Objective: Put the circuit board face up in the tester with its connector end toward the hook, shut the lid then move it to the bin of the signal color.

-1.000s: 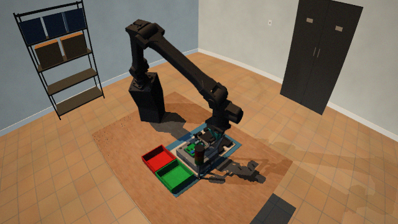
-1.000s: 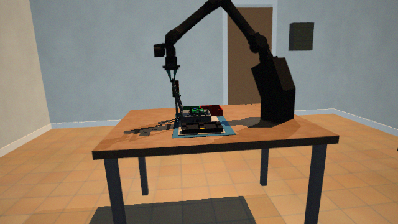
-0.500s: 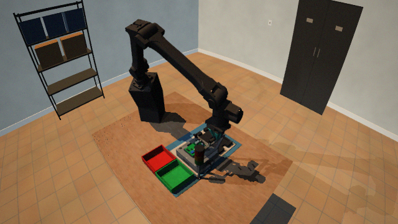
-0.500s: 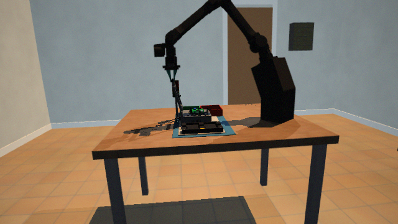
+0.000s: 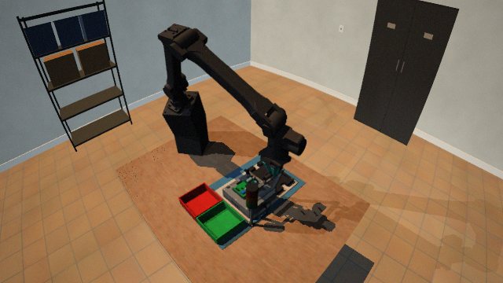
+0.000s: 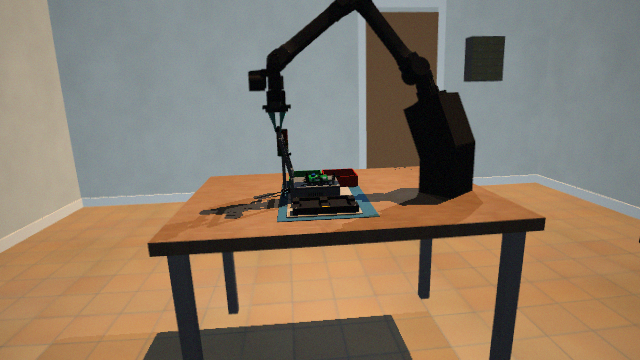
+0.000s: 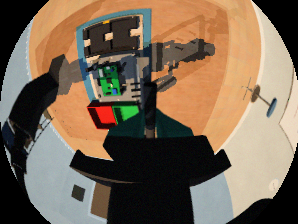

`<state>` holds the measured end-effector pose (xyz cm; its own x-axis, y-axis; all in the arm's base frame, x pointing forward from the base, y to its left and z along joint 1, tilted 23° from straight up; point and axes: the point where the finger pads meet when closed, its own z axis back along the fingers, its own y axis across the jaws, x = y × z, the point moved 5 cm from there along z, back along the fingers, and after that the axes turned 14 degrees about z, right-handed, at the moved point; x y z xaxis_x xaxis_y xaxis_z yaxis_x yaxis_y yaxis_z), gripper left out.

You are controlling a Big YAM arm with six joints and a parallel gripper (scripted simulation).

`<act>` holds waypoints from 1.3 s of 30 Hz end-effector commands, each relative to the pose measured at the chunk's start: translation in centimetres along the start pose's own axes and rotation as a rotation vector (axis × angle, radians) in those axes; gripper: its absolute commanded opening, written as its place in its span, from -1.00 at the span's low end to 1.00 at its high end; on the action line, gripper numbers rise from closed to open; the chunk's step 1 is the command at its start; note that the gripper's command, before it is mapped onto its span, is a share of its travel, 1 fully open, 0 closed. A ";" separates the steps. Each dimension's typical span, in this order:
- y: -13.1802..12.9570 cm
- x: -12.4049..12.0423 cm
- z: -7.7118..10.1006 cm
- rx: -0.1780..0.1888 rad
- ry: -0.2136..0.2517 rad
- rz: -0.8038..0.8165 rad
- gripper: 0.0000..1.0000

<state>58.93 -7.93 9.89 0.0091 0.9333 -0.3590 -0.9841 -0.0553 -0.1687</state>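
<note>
The green circuit board [image 5: 240, 188] lies in the grey tester [image 5: 247, 196], between the tray and the bins; it also shows in the exterior view [image 6: 314, 177] and the wrist view [image 7: 109, 82]. The tester's lid [image 6: 285, 157] stands raised, nearly upright. My gripper [image 6: 277, 126] is at the lid's top edge, shut on the lid's handle. It also shows in the top view [image 5: 270, 170]. The signal tower [image 5: 251, 195] stands at the tester's near corner and looks dark. The black tray [image 6: 325, 205] shows no green board in its pockets.
The red bin [image 5: 200, 199] and the green bin [image 5: 221, 221] stand side by side on the blue mat, left of the tester. The arm's base [image 5: 186, 126] stands at the table's back. The table edge runs close in front of the tray [image 6: 345, 235].
</note>
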 end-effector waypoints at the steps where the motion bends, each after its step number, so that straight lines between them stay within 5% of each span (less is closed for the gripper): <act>1: 0.1 -0.4 2.2 -0.024 0.002 -0.012 -1.00; 39: 5.4 1.3 2.4 -0.027 0.002 -0.009 -1.00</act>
<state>54.21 -6.84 9.39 0.0114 0.9340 -0.3570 -0.9809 -0.0588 -0.1853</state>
